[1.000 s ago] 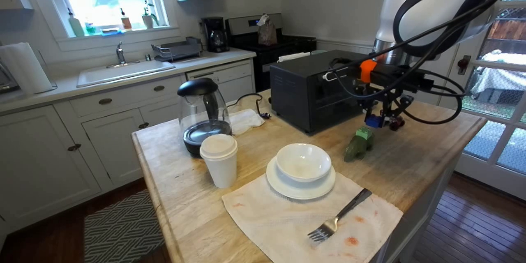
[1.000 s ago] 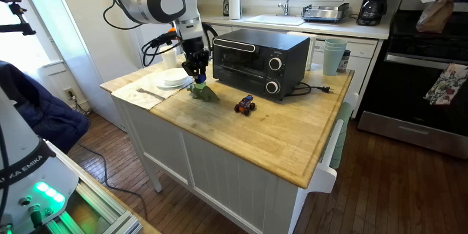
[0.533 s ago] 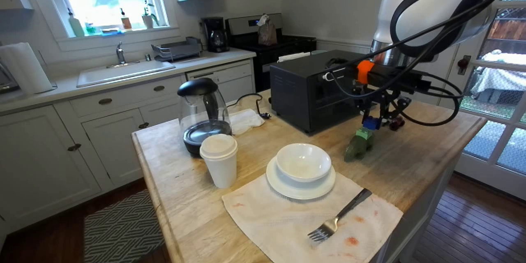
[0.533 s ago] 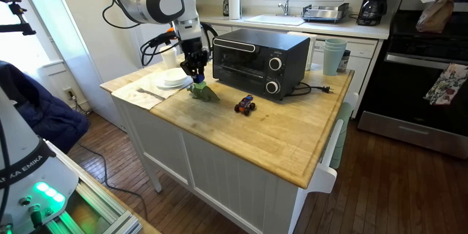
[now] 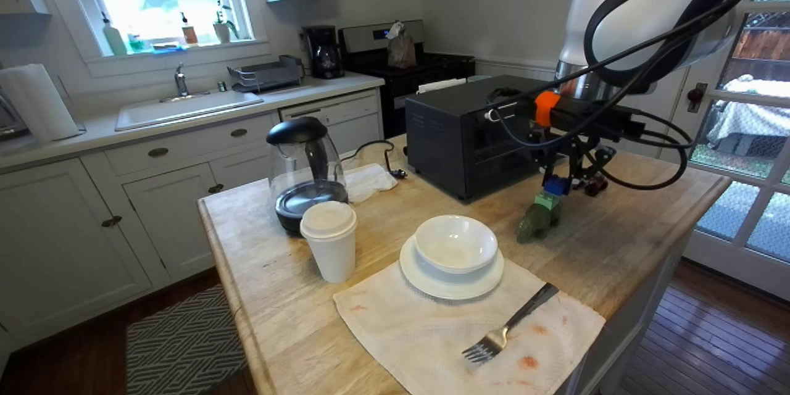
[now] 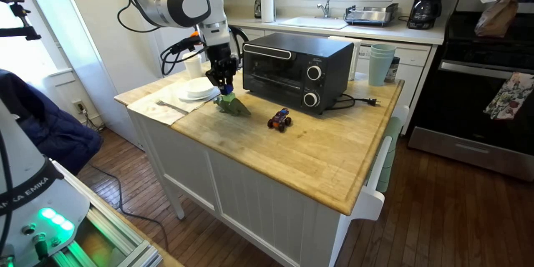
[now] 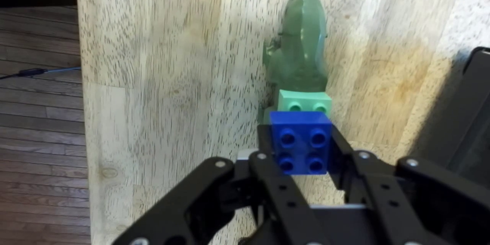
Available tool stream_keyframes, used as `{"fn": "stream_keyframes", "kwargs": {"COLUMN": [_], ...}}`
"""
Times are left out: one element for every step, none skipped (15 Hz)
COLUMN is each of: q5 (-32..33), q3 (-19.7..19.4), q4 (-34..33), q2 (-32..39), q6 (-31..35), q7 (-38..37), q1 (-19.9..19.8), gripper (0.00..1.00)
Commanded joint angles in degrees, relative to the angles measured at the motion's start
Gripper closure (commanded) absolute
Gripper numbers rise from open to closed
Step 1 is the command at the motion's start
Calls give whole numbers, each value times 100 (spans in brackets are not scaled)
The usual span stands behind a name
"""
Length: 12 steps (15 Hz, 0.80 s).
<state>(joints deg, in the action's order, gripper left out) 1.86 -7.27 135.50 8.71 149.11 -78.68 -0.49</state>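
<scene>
My gripper (image 7: pixel 300 141) is shut on a blue brick (image 7: pixel 300 118) with round studs, held between its two fingers. The blue brick also shows in both exterior views (image 5: pixel 557 185) (image 6: pixel 226 89). Right below it is a light green brick (image 7: pixel 304 97) on the back of a green toy dinosaur (image 7: pixel 304 53). The dinosaur stands on the wooden tabletop in both exterior views (image 5: pixel 538 222) (image 6: pixel 232 107). The blue brick hides part of the green brick in the wrist view. It is over or touching the green brick; I cannot tell which.
A black toaster oven (image 6: pixel 292 71) stands close beside the gripper. A small toy truck (image 6: pixel 279 120) is on the table. A white bowl (image 5: pixel 457 244) on a plate, a fork (image 5: pixel 512 324), a cloth (image 5: pixel 395 315), a lidded cup (image 5: pixel 330 241) and a kettle (image 5: pixel 308 173) are nearby.
The gripper has moved slightly sideways with the blue brick, keeping it over the green brick. In the last half second it has barely moved. The dinosaur has stayed in place.
</scene>
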Motion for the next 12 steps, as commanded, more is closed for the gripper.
{"fn": "stream_keyframes", "kwargs": {"q5": [-173,-162,-198,-200,-209,-213,-236,-238,-235,-236,-221,-233], "q3": [52,49,60,59,60,58,60,56,54,54,50,56], "q4": [-95,-99,-103,-105,-108,-114,-119,-125,-134,-138,-145,-149], "q2": [115,132,147,162,182,201,217,236,258,274,290,302], "q6": [124,149,171,206,257,290,326,365,381,398,408,412], "q7": [48,34,61,52,57,55,66,62,61,67,60,74], "q1": [-20,-16,-21,-16,-13,-11,-12,-7,0,5,13,14], "gripper": [89,89,89,89,89,89,89,89,89,89,89,89]}}
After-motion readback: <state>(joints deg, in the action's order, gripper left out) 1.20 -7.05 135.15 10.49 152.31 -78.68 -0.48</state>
